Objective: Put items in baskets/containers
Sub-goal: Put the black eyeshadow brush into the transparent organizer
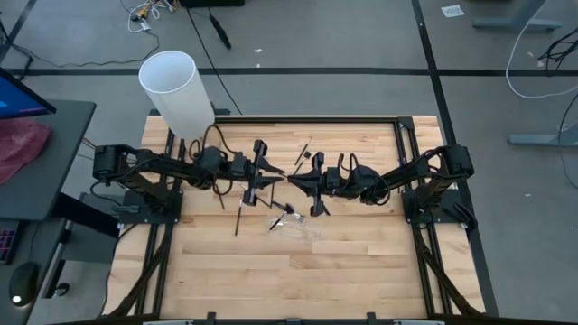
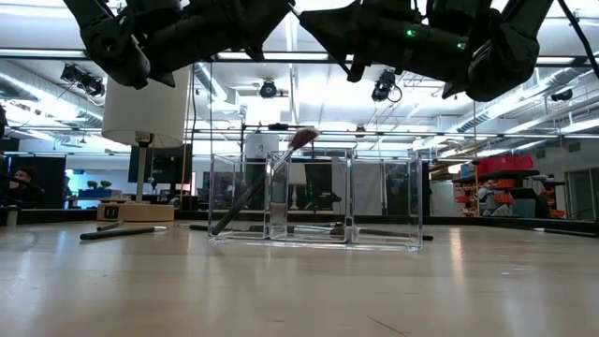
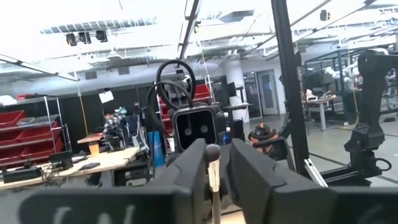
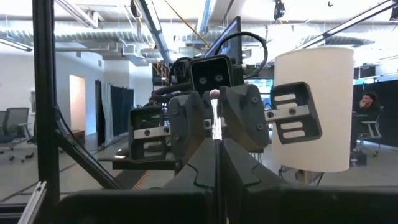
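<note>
Both grippers meet tip to tip above the table's middle, well above the clear holder (image 1: 298,223) (image 2: 384,201). My left gripper (image 1: 277,177) (image 3: 214,150) is closing around a thin black brush (image 3: 214,177). My right gripper (image 1: 297,181) (image 4: 217,149) faces it with its fingers shut. One brush (image 2: 257,192) leans in the holder's left compartment, its bristle tip above the rim. Other brushes lie flat on the wood (image 1: 238,219) (image 1: 220,196) (image 1: 305,152). My right gripper pinches the brush's shaft (image 3: 214,186) between its two fingers. The brush lies along the fingers, and its rounded end (image 3: 213,153) sticks out past the fingertips toward the left gripper. It is lifted clear of the table. My left gripper's parted fingertips stand at that end; whether they touch the brush I cannot tell.
A tall white cylinder (image 1: 176,88) (image 2: 145,105) on a wooden base stands at the far left corner. A brush (image 2: 122,231) lies left of the holder in the low view. The near half of the table (image 1: 298,280) is bare wood.
</note>
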`<state>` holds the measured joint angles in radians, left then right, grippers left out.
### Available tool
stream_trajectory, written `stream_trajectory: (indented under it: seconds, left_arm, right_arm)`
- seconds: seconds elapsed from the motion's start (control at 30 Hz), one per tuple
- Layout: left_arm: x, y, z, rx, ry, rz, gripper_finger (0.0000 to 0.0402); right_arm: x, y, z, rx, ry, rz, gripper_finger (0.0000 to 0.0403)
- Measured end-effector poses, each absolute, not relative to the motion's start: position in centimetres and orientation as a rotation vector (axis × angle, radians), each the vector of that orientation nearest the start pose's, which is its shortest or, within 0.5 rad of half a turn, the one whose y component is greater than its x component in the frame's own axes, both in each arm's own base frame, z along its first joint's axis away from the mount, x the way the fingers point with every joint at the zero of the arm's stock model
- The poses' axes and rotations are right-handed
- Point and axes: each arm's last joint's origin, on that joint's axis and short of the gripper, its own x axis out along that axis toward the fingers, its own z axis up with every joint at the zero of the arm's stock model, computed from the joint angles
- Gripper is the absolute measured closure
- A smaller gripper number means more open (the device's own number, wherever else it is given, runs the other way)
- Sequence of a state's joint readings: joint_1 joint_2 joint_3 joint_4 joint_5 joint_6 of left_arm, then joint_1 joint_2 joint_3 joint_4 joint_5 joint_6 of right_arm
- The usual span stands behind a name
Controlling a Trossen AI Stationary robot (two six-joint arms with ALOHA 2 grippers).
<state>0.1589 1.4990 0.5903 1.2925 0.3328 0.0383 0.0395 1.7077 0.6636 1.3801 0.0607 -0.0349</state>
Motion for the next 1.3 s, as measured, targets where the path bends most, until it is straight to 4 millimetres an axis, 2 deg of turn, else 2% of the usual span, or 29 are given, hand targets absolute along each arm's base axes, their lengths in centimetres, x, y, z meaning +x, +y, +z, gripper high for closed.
stream_trajectory:
  seconds: [0.23, 0.4, 0.53, 0.73, 0.87, 0.97, 1.17, 1.3]
  left_arm:
    - [28.5, 3.6, 24.6, 0.136, -0.372, -0.193, 0.0386]
    - [28.5, 3.5, 24.4, 0.135, -0.358, -0.232, 0.0391]
    - [28.7, 3.5, 23.8, 0.093, -0.287, -0.249, 0.0392]
    - [29.0, 3.6, 22.5, 0.053, -0.149, -0.233, 0.0392]
    - [29.1, 3.6, 22.1, 0.048, -0.107, -0.209, 0.0392]
    - [29.1, 3.6, 22.0, 0.047, -0.101, -0.202, 0.0392]
    - [29.1, 3.7, 21.9, 0.056, -0.087, -0.181, 0.0389]
    - [29.1, 3.7, 21.8, 0.056, -0.080, -0.186, 0.0391]
  right_arm:
    - [32.2, 1.1, 21.5, -0.019, -0.333, -0.025, 0.0397]
    - [32.3, 1.1, 21.3, -0.020, -0.313, -0.021, 0.0390]
    - [32.3, 1.1, 20.7, 0.025, -0.222, -0.019, 0.0360]
    - [30.9, 0.7, 20.3, 0.134, 0.092, -0.049, 0.0283]
    - [30.4, 0.4, 21.8, 0.132, 0.291, -0.149, 0.0238]
    - [31.1, 0.4, 23.3, 0.100, 0.357, -0.178, 0.0220]
    - [33.3, 0.6, 25.2, 0.048, 0.455, -0.135, 0.0223]
    - [33.6, 0.8, 25.5, 0.048, 0.502, -0.082, 0.0238]
